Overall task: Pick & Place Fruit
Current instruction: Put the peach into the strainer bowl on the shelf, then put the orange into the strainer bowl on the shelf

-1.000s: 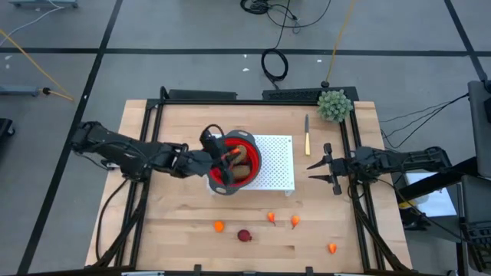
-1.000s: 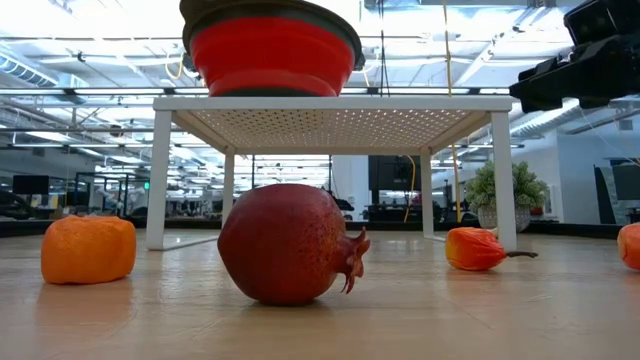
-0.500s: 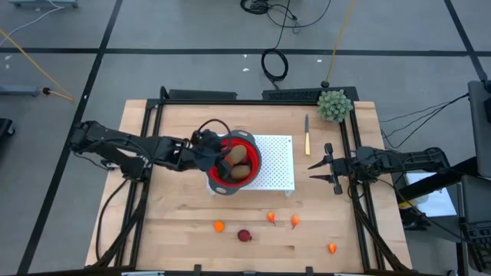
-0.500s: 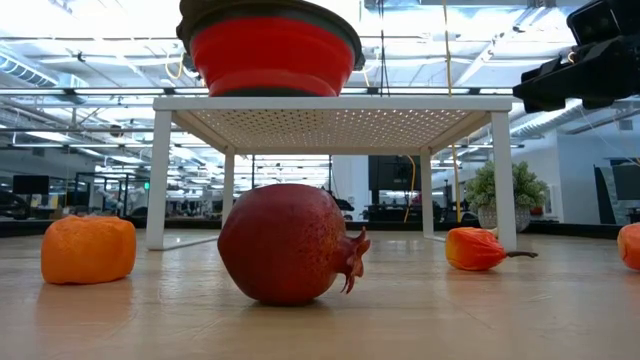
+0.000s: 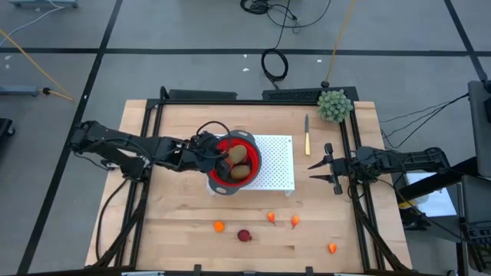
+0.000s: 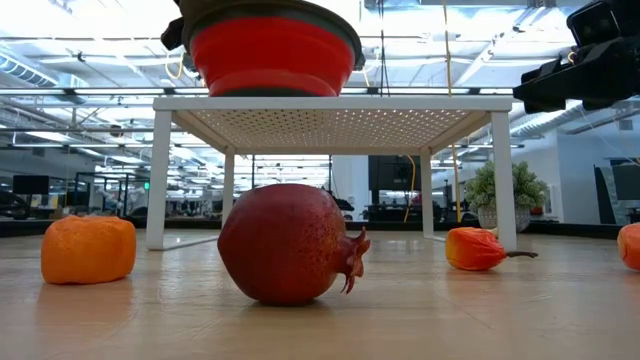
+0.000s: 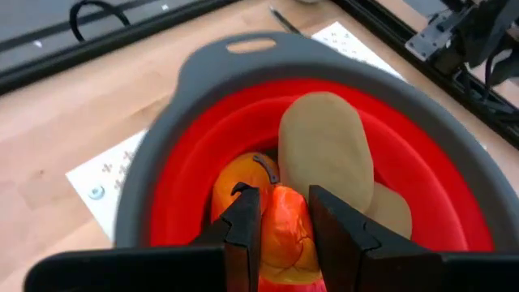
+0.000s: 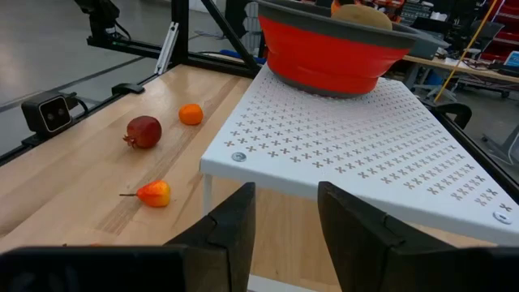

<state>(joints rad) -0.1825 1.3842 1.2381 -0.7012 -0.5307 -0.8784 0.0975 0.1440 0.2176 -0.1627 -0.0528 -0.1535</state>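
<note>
A red bowl with a grey rim (image 5: 247,153) stands on a white perforated rack (image 5: 278,165). In it lie two brown kiwi-like ovals (image 7: 326,146) and an orange piece (image 7: 242,180). My left gripper (image 7: 285,231) reaches over the bowl's left rim and is shut on a red-orange fruit. More fruit lies on the table near the front: an orange piece (image 5: 219,226), a dark red ball (image 5: 244,235) and small orange bits (image 5: 271,218). My right gripper (image 5: 322,170) waits open at the table's right edge. My left gripper pinches the red-orange fruit (image 7: 284,212) between its two fingers, which stand on its two sides. The fingers (image 7: 243,227) come slanting down from the table's left into the bowl. Whether the fruit rests on the pieces below it, I cannot tell.
A slim wooden-handled knife (image 5: 307,134) lies to the right of the rack, and a green bushy ball (image 5: 334,105) sits at the far right corner. Black frame rails (image 5: 349,146) run along the table's sides. Bare wood lies in front of the rack around the loose fruit.
My left gripper has rolled about its own axis and tipped downward, sinking a little into the bowl from its left rim. The gap between its fingers is unchanged.
</note>
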